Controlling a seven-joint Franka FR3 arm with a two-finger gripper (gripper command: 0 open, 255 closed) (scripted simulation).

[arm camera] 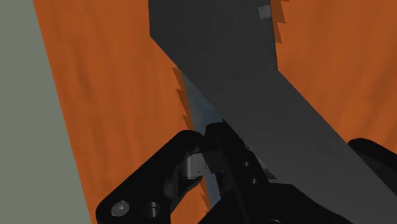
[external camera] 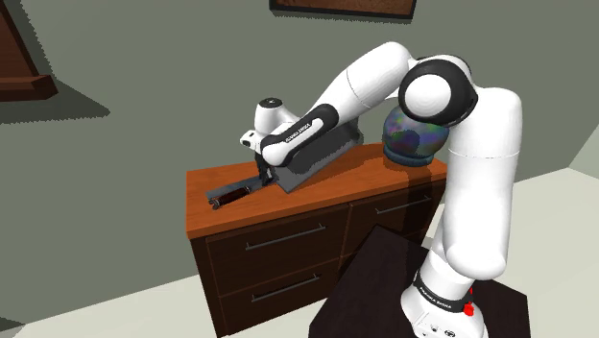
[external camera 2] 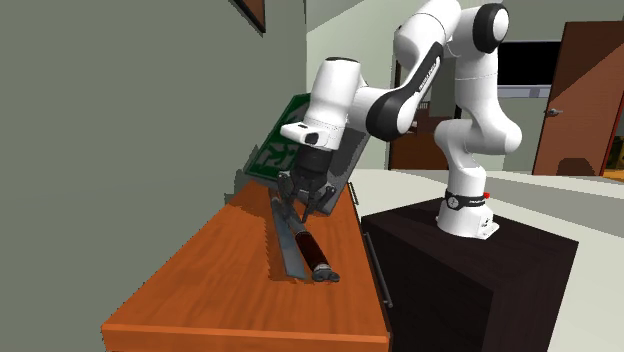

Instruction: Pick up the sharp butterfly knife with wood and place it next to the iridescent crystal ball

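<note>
We're seeing the gripper (external camera 2: 302, 204) sitting low over the knife (external camera 2: 312, 252). Its fingers (arm camera: 181, 168) are standing wide apart, straddling the knife's grey end. We're judging it's gripping nothing yet. The knife is lying flat on the dresser (external camera 2: 200, 280), toward the shoulder view's left end. The ball (external camera: 415, 134) is sitting at the right end, well apart, with the leaning board (external camera 2: 283, 140) between them.

Risks we're flagging:
- We're closing on one end, away from its brown end, so the long knife is likely tipping or twisting in the jaws on lift.
- It's a folding knife, so loose halves may be swinging open and shifting the load.
- The board is standing just behind the hand, so the carry is risking clipping it.
- Dipping the upper arm by the ball is risking knocking it.

We're counting one knife, one ball, one board, one dresser, one arm (external camera: 336, 101), one gripper.
</note>
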